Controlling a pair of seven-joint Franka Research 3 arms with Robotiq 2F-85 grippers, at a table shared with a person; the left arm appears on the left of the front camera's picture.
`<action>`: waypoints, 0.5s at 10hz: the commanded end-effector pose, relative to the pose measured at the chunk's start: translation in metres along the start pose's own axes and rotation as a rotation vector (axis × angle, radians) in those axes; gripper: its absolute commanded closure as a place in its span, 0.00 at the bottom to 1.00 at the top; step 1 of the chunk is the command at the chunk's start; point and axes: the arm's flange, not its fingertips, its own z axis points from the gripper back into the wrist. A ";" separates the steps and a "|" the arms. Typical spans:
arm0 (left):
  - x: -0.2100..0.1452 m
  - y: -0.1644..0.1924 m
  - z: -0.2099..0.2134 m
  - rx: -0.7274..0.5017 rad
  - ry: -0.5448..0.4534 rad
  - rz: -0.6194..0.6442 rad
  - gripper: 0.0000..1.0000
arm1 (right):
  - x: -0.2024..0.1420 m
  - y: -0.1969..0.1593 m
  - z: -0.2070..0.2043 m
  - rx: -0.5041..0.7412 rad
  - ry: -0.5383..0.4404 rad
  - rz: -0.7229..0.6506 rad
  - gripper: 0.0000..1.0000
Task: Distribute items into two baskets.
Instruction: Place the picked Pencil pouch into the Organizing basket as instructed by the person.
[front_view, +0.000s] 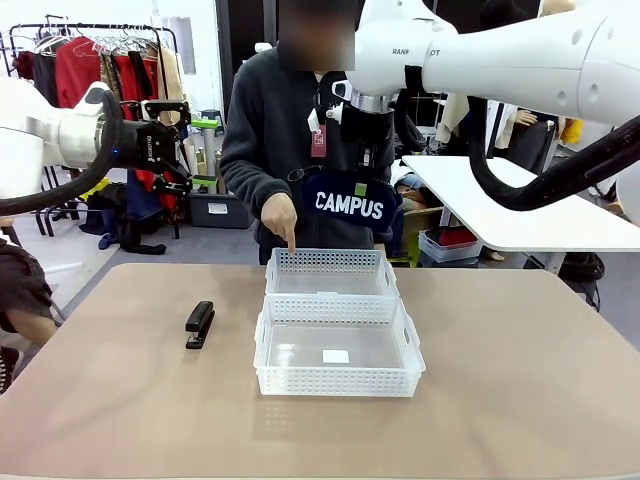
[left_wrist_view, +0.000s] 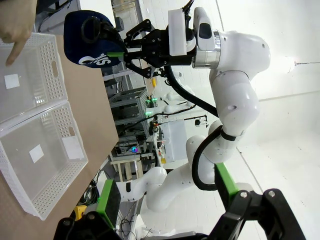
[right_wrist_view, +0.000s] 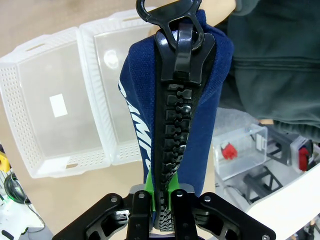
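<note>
Baskets both empty; stapler on bench; pouch aloft in right gripper, jaws shut; left gripper jaws wide, empty.

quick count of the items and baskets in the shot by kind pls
translucent-white plastic lattice baskets: 2
small black desk stapler: 1
navy-blue soft zip pouch with white CAMPUS lettering: 1
total: 4

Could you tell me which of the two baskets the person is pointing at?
The far basket, on the person's side: the hand points down at its rim, not the near basket.
</note>
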 end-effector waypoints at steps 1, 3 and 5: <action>0.000 -0.002 0.001 0.000 -0.006 -0.004 0.00 | 0.000 0.000 0.004 -0.008 -0.006 0.000 1.00; 0.000 -0.002 0.001 0.000 -0.006 -0.004 0.00 | 0.000 0.000 0.004 -0.008 -0.006 0.000 1.00; 0.000 -0.002 0.001 0.000 -0.006 -0.004 0.00 | 0.000 0.000 0.004 -0.008 -0.006 0.000 1.00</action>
